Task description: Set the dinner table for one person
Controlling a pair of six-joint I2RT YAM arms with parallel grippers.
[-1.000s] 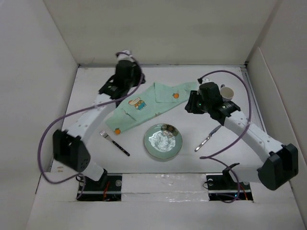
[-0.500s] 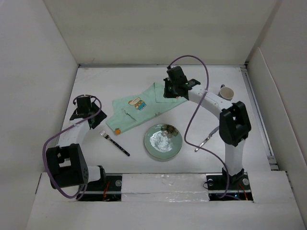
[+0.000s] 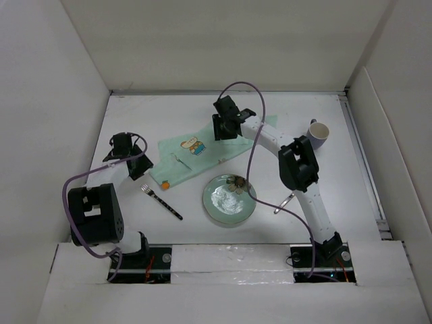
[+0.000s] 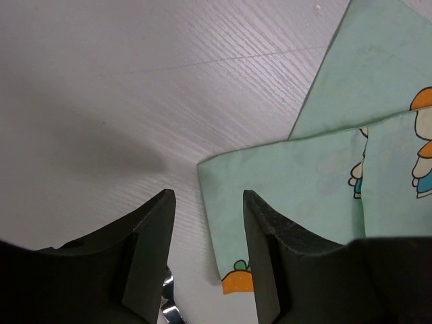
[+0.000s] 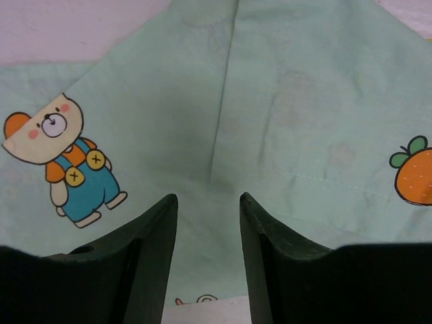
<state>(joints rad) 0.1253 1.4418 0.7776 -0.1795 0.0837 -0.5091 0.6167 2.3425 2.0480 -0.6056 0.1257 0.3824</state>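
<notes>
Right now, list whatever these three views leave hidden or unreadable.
- Top view: the utensil right of the plate; the right arm covers its upper end, so knife or spoon is unclear.
- Top view: the placemat; that arm covers much of its right half.
- Left wrist view: the fork; only a tip shows, cut by the bottom edge.
- Top view: dark bits on the plate's rim, too small to name.

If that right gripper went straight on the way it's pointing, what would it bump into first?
The mint-green placemat. The right gripper points at it with its jaws open, and the cloth fills the wrist view ahead, next to the bear print. How far off the cloth is, I cannot tell.
</notes>
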